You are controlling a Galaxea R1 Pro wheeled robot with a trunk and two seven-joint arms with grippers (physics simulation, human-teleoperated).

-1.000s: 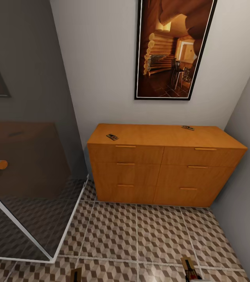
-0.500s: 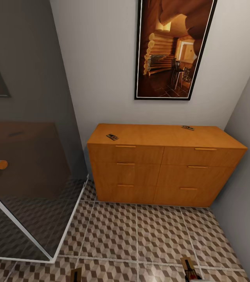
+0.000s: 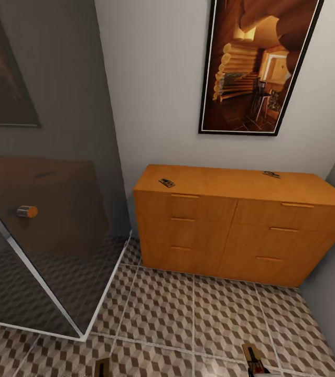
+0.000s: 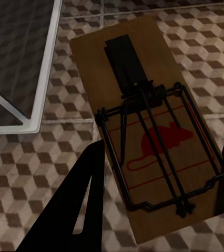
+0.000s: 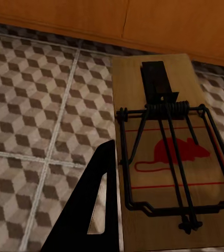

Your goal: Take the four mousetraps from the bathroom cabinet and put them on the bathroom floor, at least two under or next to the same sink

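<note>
We hold a mousetrap (image 4: 154,136) in our left gripper (image 4: 162,173), high over the floor (image 4: 49,157), and another mousetrap (image 5: 170,157) in our right gripper (image 5: 170,184).

Left gripper (image 4: 162,178) clamps a wooden mousetrap (image 4: 143,126), red mouse print up, above cube-patterned bathroom floor (image 4: 49,152), near a white-framed glass panel (image 4: 17,63).

Two mousetraps on the cabinet (image 3: 240,209) are too small to read; at six o'clock, my held traps are cut off.
</note>
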